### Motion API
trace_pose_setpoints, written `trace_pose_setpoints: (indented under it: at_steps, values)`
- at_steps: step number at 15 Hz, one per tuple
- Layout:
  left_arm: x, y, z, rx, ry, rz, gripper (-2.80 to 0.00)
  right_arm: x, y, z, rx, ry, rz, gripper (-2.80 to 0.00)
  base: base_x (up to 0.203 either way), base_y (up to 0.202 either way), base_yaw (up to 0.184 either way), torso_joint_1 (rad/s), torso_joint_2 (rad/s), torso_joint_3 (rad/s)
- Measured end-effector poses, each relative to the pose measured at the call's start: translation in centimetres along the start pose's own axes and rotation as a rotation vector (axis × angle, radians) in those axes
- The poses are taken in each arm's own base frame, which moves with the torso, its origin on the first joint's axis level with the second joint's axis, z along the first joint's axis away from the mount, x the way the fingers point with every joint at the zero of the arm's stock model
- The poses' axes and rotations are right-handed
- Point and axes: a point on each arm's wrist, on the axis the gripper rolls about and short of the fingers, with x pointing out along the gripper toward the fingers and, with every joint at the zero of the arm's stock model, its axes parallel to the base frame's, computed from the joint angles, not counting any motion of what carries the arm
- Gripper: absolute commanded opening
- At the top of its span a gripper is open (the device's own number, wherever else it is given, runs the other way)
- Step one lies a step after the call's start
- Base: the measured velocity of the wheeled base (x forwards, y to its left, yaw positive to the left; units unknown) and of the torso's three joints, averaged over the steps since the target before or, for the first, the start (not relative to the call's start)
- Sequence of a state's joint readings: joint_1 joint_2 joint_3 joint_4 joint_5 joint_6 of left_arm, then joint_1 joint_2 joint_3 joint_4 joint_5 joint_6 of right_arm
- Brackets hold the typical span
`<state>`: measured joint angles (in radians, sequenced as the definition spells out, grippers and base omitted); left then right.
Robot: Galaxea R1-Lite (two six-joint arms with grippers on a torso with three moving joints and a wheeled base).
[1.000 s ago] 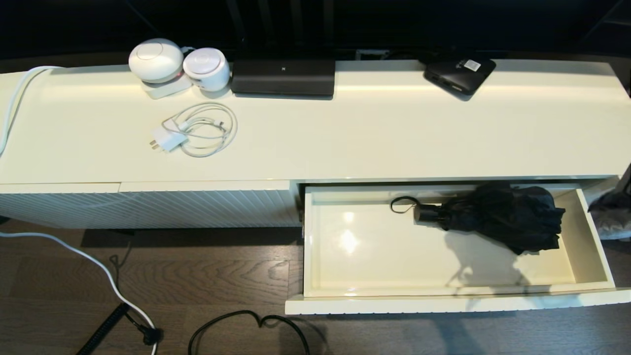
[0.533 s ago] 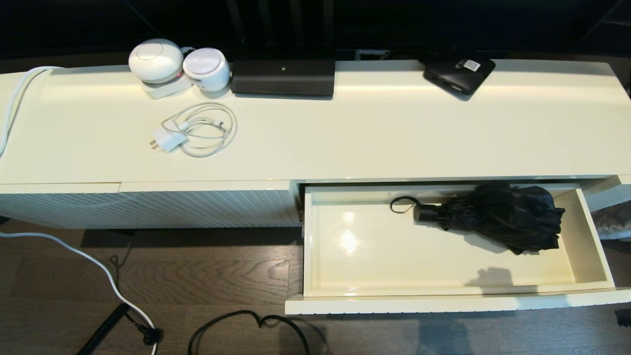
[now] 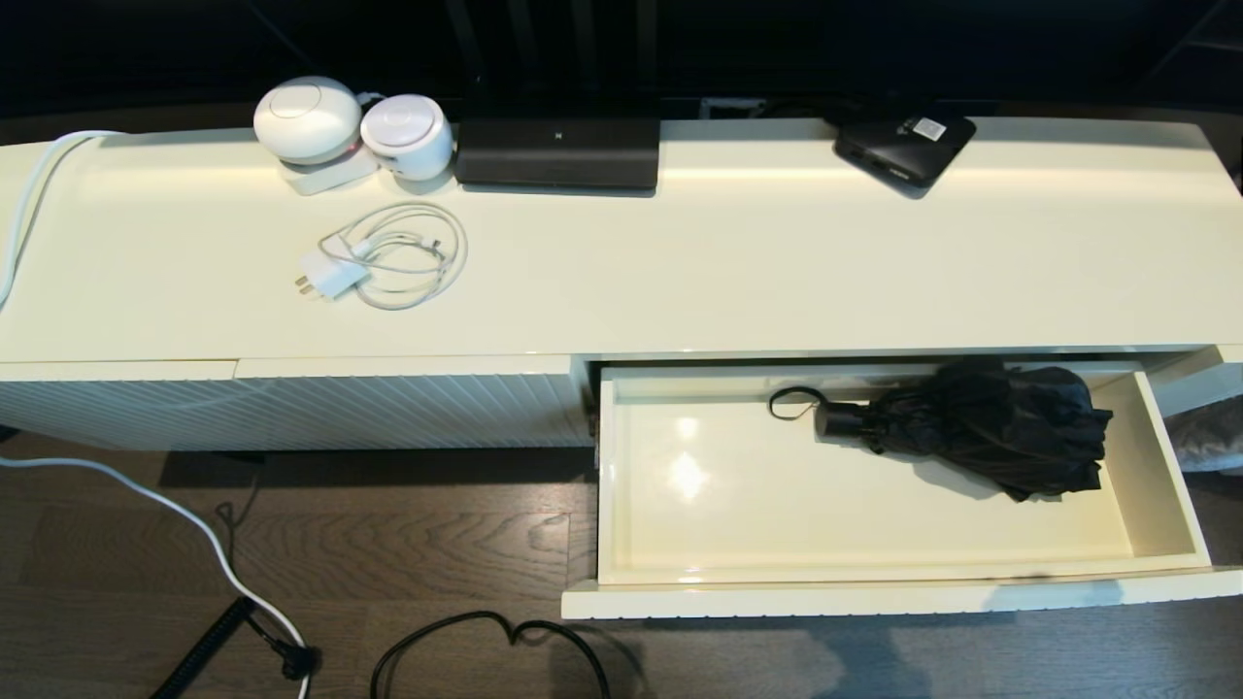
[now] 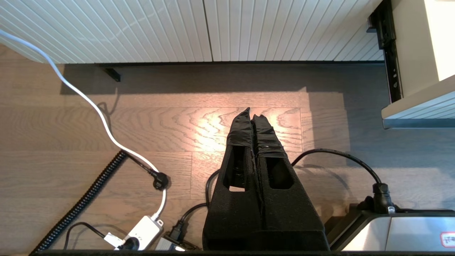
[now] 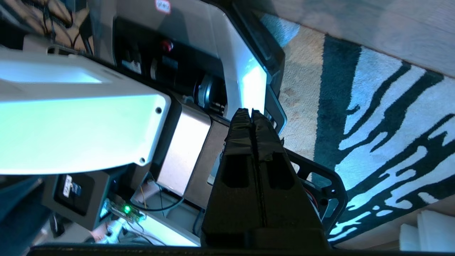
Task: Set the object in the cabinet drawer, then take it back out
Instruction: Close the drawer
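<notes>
Nothing here reads cleanly. The black box (image 3: 905, 146) on the cabinet top carries a white label (image 3: 929, 127), its print too small to make out. A red-edged sticker (image 4: 448, 239) on the silver housing shows marks, possibly characters, unreadable.

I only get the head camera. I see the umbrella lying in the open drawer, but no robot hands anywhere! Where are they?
Observer: The left gripper is shut and empty, pointing at the wooden floor in front of the ribbed cabinet front.
Operator: And the other hand?
Observer: The right gripper is shut too, holding nothing, with a black-and-white striped rug beyond its tips.
</notes>
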<state>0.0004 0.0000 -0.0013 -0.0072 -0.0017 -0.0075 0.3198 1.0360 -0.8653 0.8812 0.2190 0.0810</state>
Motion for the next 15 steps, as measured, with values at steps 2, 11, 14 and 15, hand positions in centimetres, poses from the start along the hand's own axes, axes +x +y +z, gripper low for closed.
trace_pose_setpoints:
  at_steps: [2, 11, 14, 15]
  values:
    - [0.0, 0.0, 0.0, 0.0, 0.0, 0.0, -2.8, 1.1, -0.2, 0.9, -0.015, 0.037, 0.003, -2.8, 0.0, 0.0, 0.0, 0.0, 0.0, 0.0]
    - [0.0, 0.0, 0.0, 0.0, 0.0, 0.0, -2.8, 7.3, -0.6, 7.3, -0.05, 0.064, 0.006, -2.8, 0.0, 0.0, 0.0, 0.0, 0.0, 0.0]
    - [0.0, 0.0, 0.0, 0.0, 0.001, 0.0, -2.8, 8.3, -0.8, 7.5, -0.111, 0.099, -0.019, -2.8, 0.0, 0.0, 0.0, 0.0, 0.0, 0.0]
    - [0.0, 0.0, 0.0, 0.0, 0.001, 0.0, -2.8, 8.6, -0.9, 7.4, -0.135, 0.11, -0.048, -2.8, 0.0, 0.0, 0.0, 0.0, 0.0, 0.0]
